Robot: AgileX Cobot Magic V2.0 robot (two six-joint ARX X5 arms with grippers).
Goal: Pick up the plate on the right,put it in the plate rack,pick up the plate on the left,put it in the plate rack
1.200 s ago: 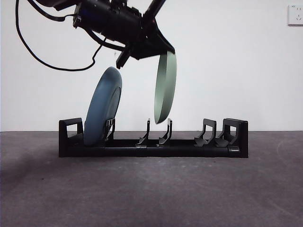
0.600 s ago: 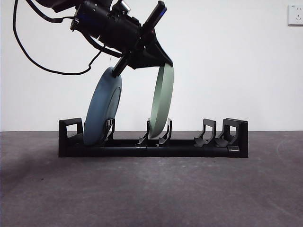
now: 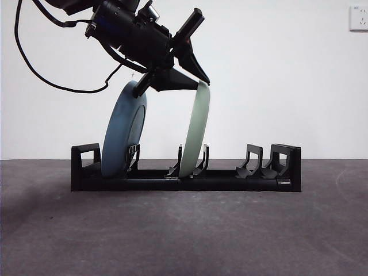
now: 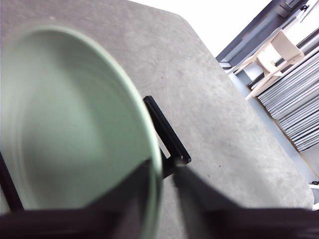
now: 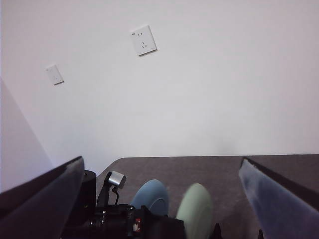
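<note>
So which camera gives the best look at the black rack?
The front view: the plate rack shows end to end with its prongs. The left wrist view catches one looped end behind the green plate. The right wrist view barely shows it.

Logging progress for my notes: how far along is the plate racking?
Done: blue plate stands in the plate rack. In hand: left gripper holds the green plate by its top rim, its bottom edge between the middle prongs. Left: release. Right gripper waits, open.

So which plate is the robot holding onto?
The pale green plate in the rack's middle slot. The left tool pinches its top edge, while the blue plate leans alone at the rack's end.
</note>
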